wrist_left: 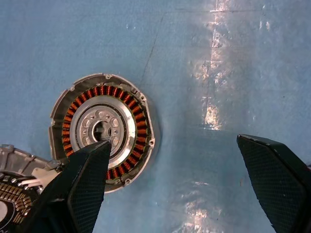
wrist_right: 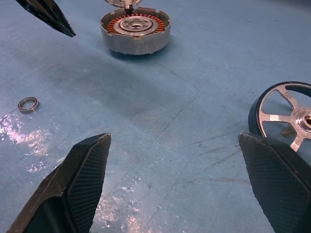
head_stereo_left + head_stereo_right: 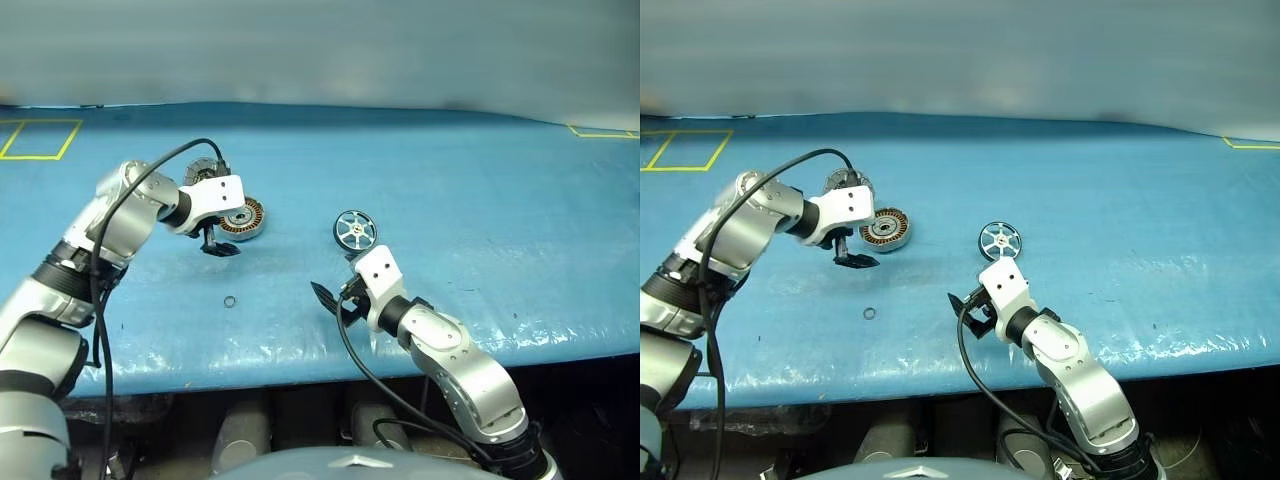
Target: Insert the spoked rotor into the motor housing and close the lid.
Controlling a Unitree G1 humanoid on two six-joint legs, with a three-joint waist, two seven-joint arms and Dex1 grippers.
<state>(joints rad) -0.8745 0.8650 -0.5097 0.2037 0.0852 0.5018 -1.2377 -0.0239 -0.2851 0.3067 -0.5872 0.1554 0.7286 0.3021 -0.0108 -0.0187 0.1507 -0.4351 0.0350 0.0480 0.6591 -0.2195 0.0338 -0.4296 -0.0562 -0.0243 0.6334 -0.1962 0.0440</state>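
Observation:
The motor housing (image 3: 245, 220) lies open on the blue table, its copper windings ringing a pale centre (image 1: 102, 130). Its lid (image 3: 203, 172) is hinged open on the far side, partly hidden behind my left wrist. My left gripper (image 3: 218, 246) hovers open just in front and to the left of the housing, pointing down, with nothing between its fingers (image 1: 87, 184). The spoked rotor (image 3: 355, 230) lies flat to the right, dark rim and silver spokes (image 2: 286, 116). My right gripper (image 3: 335, 295) stands open and empty near the table's front edge, a short way in front of the rotor.
A small metal ring (image 3: 230, 301) lies loose on the table between the two grippers, near the front edge. Yellow tape marks (image 3: 40, 138) sit at the far left and far right corners. The blue table surface (image 3: 480, 200) stretches wide behind and to the right.

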